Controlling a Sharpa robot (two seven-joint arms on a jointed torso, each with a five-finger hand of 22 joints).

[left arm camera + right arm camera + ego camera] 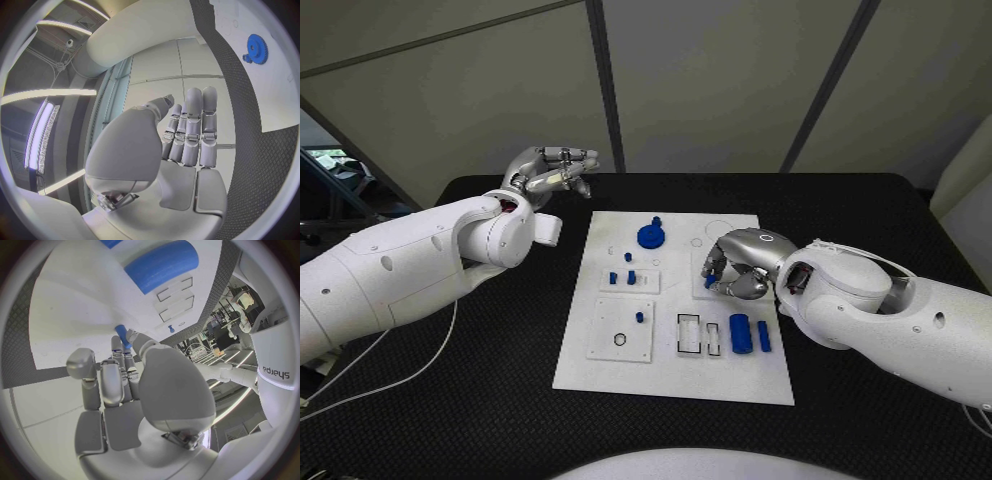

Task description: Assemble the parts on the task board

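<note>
Head view: the task board (678, 370) lies in the middle of the black table (877, 210), with bare table showing along each of its edges. The right hand (740, 262) is over the board's right half, fingers curled down and pinching a small blue peg (711, 282) at a square plate. Nearer the robot than this hand, a blue cylinder (740, 333) and a thin blue bar (763, 335) lie side by side near the board's right edge. The blue gear (651, 236) stands on the board's far half, between the two hands. The left hand (554, 170) is raised beyond the board's far left corner, well apart from it, fingers loosely curled and holding nothing.

Left wrist view: the left hand (181, 145) has its fingers nearly straight and close together, empty. The gear (257, 48) sits on the board beyond the fingertips.

Right wrist view: the right hand (134, 385) grips the peg (122, 335) at its fingertips, against the white board. The cylinder (162, 265) lies beyond the fingertips.
</note>
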